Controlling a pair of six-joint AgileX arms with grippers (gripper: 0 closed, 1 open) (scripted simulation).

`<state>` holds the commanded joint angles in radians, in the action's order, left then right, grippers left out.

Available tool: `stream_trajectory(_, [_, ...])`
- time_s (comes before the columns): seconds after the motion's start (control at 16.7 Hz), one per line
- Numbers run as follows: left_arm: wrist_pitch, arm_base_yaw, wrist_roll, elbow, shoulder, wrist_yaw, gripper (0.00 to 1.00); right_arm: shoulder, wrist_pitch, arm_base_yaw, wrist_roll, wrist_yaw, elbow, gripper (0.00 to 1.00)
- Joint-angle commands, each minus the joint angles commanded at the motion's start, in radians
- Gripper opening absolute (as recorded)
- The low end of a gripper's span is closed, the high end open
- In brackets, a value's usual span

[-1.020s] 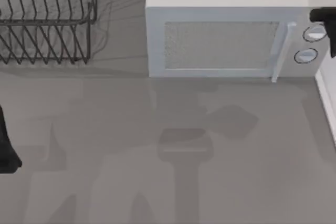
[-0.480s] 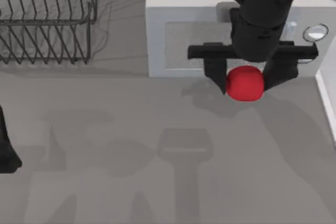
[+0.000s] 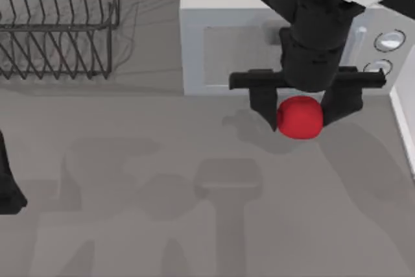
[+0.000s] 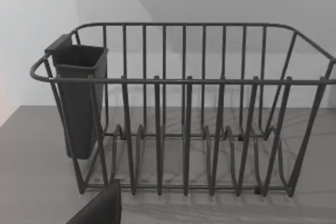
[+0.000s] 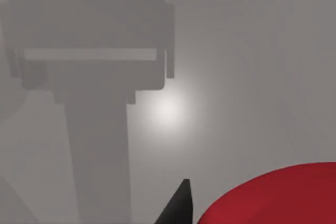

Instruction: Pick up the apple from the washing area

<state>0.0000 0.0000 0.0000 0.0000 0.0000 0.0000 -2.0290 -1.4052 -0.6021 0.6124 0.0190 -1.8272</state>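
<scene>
The apple (image 3: pixel 299 117) sits right of centre in the top view, clamped between the two dark fingers of the right claw (image 3: pixel 299 116), just in front of the white microwave (image 3: pixel 220 50) and apparently above the grey counter (image 3: pixel 130 225); a soft shadow lies on the counter below and to the left of it, which suggests the fruit is already lifted clear. In the right wrist view the apple (image 5: pixel 278 195) fills the lower right corner, with one fingertip (image 5: pixel 178 205) showing as a dark point just beside it.

The step in hand looks like carrying the fruit away after the grasp. To do it well, the grip should be kept steady, since a smooth rounded object can roll out between flat fingers. The arm should move away from the microwave front, which stands close behind the claw, and should avoid any sudden swing.

The right claw's fingers are moderately spread, closed onto the apple's sides, touching nothing else that I can see.

The left arm (image 3: pixel 8 186) is parked at the left edge of the top view; its wrist camera faces the wire dish rack (image 4: pixel 184 108) with its dark cutlery cup (image 4: pixel 79 98). I cannot tell its claw's state.
</scene>
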Motion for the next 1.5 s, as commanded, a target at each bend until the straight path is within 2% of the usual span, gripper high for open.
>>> stream_trajectory(0.3, [0.000, 0.000, 0.000, 0.000, 0.000, 0.000, 1.00, -0.037, 0.200, 0.008, 0.000, -0.015, 0.210, 0.00])
stream_trajectory(0.54, [0.000, 0.000, 0.000, 0.000, 0.000, 0.000, 1.00, -0.035, 0.348, 0.002, 0.007, -0.021, 0.298, 0.00])
stream_trajectory(0.84, [0.000, 0.000, 0.000, 0.000, 0.000, 0.000, 1.00, -0.030, 0.372, -0.001, 0.008, -0.021, 0.306, 0.00])
stream_trajectory(1.5, [0.000, 0.000, 0.000, 0.000, 0.000, 0.000, 1.00, -0.030, 0.372, -0.001, 0.008, -0.021, 0.306, 0.83])
